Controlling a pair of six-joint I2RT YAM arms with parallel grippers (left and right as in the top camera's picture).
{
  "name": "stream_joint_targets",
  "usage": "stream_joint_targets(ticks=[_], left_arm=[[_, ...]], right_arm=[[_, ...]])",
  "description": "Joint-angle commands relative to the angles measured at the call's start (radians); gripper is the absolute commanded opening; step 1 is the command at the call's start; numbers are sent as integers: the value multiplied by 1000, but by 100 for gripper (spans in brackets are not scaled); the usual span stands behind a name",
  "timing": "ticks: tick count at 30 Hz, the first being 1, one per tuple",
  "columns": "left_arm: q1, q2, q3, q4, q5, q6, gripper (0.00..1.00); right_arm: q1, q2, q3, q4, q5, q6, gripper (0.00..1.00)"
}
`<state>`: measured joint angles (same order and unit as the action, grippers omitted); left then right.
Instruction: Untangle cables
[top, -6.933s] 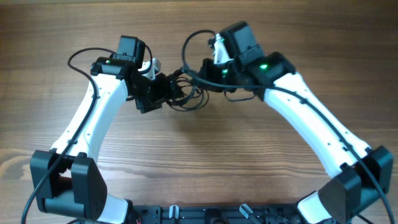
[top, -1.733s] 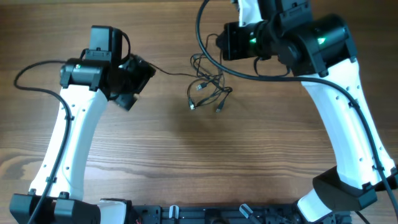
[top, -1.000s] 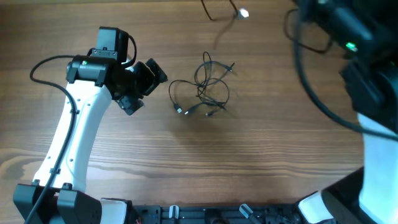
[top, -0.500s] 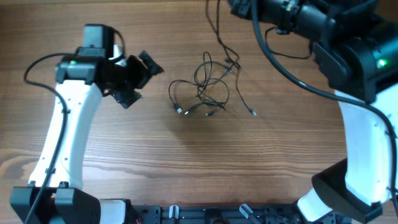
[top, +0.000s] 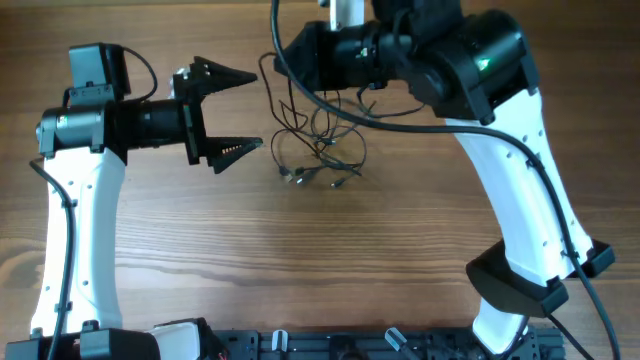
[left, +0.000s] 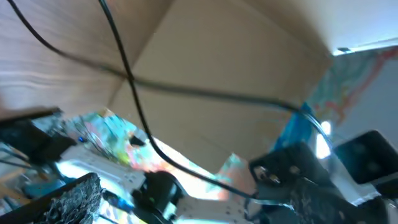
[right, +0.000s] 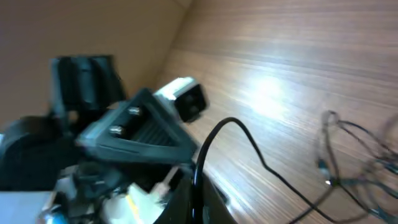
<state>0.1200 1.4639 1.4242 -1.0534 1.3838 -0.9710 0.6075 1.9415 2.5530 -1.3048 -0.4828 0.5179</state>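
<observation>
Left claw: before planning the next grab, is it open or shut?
Open. Overhead, the left claw shows its two fingers spread wide apart, beside the cables.

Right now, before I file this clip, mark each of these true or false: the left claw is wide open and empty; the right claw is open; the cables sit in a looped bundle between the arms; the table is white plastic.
1. The left claw is wide open and empty. True: its fingers stand far apart with nothing between them.
2. The right claw is open. False: it is shut, and its wrist view shows a thin black strand running out from it toward the bundle.
3. The cables sit in a looped bundle between the arms. True: they lie tangled together on the table.
4. The table is white plastic. False: it has a brown wood grain.
</observation>
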Motion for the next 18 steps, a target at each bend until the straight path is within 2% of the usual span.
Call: stream_joint_targets(ticks=[1, 6, 9, 11, 14, 18], left_arm=[[1, -13, 14, 19, 74, -160, 100], [1, -13, 14, 187, 51, -353, 100], [1, -13, 14, 212, -24, -377, 98], [1, -13, 14, 213, -60, -392, 91], [1, -13, 14, 213, -62, -425, 71], [1, -13, 14, 213, -62, -425, 61]], right_arm=[[31, 21, -29, -13, 127, -17, 4], [92, 21, -93, 11, 124, -17, 4], [127, 23, -93, 31, 124, -18, 4], [134, 23, -93, 42, 124, -18, 4], [134, 23, -93, 40, 123, -18, 4], [134, 23, -93, 40, 124, -18, 4]])
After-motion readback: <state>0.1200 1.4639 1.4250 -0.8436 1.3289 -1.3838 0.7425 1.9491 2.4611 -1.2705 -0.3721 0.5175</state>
